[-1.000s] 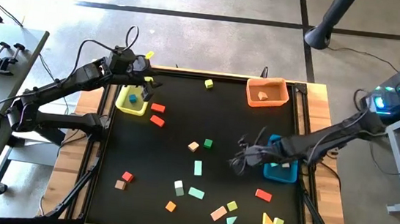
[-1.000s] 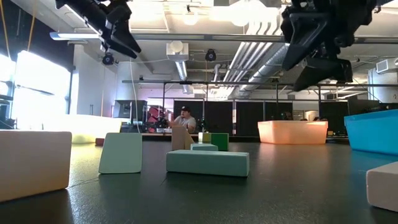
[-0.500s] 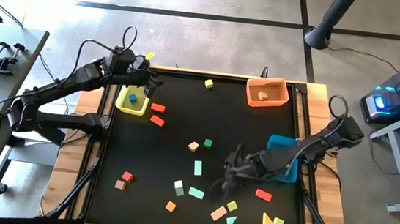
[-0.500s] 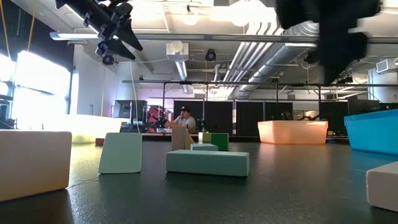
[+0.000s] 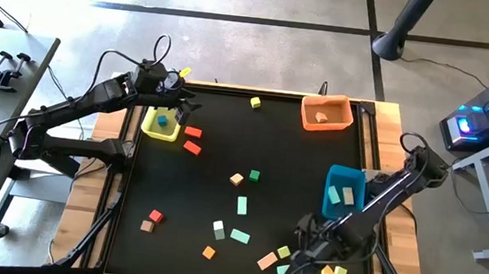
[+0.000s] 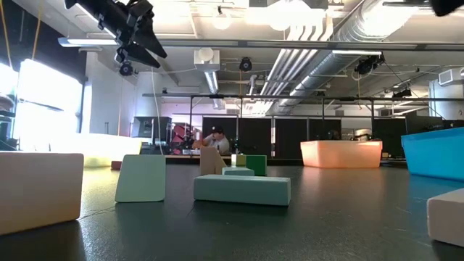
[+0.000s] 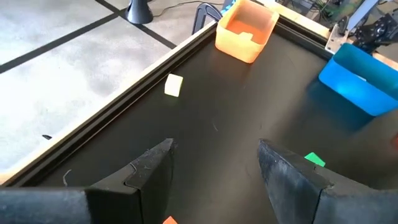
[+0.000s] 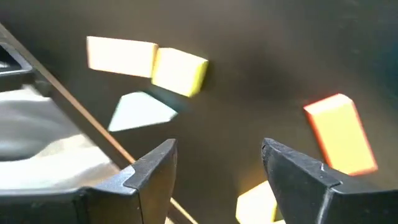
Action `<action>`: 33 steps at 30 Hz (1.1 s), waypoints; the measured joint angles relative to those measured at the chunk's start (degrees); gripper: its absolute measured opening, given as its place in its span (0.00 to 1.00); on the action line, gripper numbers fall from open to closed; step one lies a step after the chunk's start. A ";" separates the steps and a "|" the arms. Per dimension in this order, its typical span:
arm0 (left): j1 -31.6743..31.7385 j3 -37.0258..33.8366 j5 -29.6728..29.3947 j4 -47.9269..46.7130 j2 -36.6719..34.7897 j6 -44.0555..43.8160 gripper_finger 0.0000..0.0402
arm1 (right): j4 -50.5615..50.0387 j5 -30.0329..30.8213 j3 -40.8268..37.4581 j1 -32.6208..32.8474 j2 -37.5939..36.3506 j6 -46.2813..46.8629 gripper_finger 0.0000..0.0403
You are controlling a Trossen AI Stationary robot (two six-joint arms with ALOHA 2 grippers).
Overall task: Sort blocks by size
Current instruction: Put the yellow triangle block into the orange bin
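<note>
Fingers of the right gripper [image 5: 298, 259] hanging parted and empty, having swung from the blue bin [image 5: 344, 193] down beside the near-edge blocks [image 5: 283, 251], lining up another pick; left gripper [image 5: 178, 105] idling, parted, over the yellow bin [image 5: 149, 126].

Left pincer [image 5: 183, 106] raised at the far left corner, fingers spread, empty. Right pincer [image 5: 297, 261] low at the near edge, seemingly blurred, fingers [image 8: 149, 171] apart, empty.
</note>
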 joint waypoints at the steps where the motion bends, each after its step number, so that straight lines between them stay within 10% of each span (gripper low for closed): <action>1: 0.01 -0.01 -0.01 -0.03 -0.01 0.00 0.53 | -0.91 0.02 0.00 0.70 0.33 0.43 0.58; 14: -0.82 -0.01 0.04 -0.52 0.00 -2.86 0.53 | -7.22 5.88 -0.04 15.92 1.73 32.17 0.58; 33: -1.17 -0.01 0.03 0.03 0.01 -4.63 0.53 | 15.54 -5.75 -12.53 13.66 1.58 24.42 0.57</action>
